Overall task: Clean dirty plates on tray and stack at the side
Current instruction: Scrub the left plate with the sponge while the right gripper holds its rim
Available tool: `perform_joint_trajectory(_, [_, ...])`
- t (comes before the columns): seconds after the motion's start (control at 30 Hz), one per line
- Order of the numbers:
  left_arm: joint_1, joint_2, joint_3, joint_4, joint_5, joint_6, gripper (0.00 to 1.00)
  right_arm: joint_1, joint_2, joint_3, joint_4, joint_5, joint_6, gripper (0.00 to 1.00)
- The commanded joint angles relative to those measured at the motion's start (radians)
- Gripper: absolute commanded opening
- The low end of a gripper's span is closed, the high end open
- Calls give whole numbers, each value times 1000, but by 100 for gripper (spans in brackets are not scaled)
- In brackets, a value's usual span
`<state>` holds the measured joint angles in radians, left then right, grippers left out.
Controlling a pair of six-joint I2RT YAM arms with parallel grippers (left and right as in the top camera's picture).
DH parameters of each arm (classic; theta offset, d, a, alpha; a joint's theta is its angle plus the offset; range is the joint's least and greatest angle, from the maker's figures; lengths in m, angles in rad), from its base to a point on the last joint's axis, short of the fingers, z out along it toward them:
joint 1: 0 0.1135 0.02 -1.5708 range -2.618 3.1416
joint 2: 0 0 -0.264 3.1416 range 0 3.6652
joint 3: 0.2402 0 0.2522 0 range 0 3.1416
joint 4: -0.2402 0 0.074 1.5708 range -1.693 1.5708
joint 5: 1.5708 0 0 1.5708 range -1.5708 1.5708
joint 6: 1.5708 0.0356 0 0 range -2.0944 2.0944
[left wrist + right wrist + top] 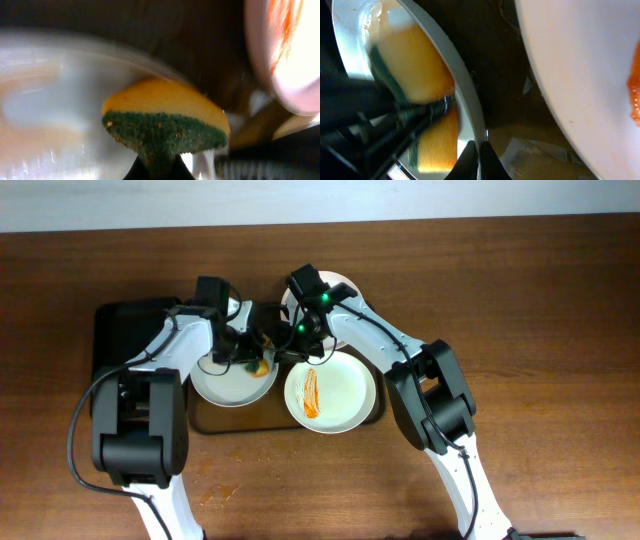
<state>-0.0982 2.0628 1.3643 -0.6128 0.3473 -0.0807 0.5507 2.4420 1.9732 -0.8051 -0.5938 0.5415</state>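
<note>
My left gripper [250, 358] is shut on a yellow and green sponge [165, 120], green side towards the jaws [157, 169]. The sponge rests on the left white plate [225, 385], near its right rim. My right gripper [290, 352] is shut on that plate's rim [479, 150], one finger on each side; the sponge [415, 65] shows just left of it. A second white plate [340, 395] with an orange smear [312, 392] lies to the right on the dark tray [125, 330]. It also shows in the right wrist view [580, 75].
A third white plate [345, 283] lies behind the right arm at the tray's back edge. Small orange stains [215, 493] mark the brown table in front of the tray. Both arms cross over the tray's middle.
</note>
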Motion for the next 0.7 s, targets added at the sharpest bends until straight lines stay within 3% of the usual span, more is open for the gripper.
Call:
perform_joint_trajectory(0.0, [-4,54,-24,81,-272,-147,1,5,17,5,1,-16,-10,4])
perform_joint_trajectory(0.1, [-4,54,-24,-45,-690,-433,0,5,17,5,1,-16,-10,4])
perform_joint_trajectory(0.13, [-4,54,-24,-106,-770,-443,1,5,17,5,2,-16,-10,4])
perform_joint_trajectory(0.2, [-4,54,-24,-197,-773,-443,0,5,17,5,2,-16,-10,4])
perform_joint_trajectory(0.3, [-4,54,-24,-323,-566,-397,0,5,17,5,-3,-17,-10,4])
perform_joint_trajectory(0.37, [-4,54,-24,-351,-382,-274,0,5,17,5,-3,-17,-10,4])
perform_joint_trajectory(0.5, [-4,54,-24,-332,123,0,0,5,17,5,-2,-17,-10,4])
perform_joint_trajectory(0.53, [-4,54,-24,-312,178,7,0,5,17,5,-2,-17,-10,4])
perform_joint_trajectory(0.67, [-4,54,-24,-154,178,4,0,5,17,5,-3,-16,-10,4])
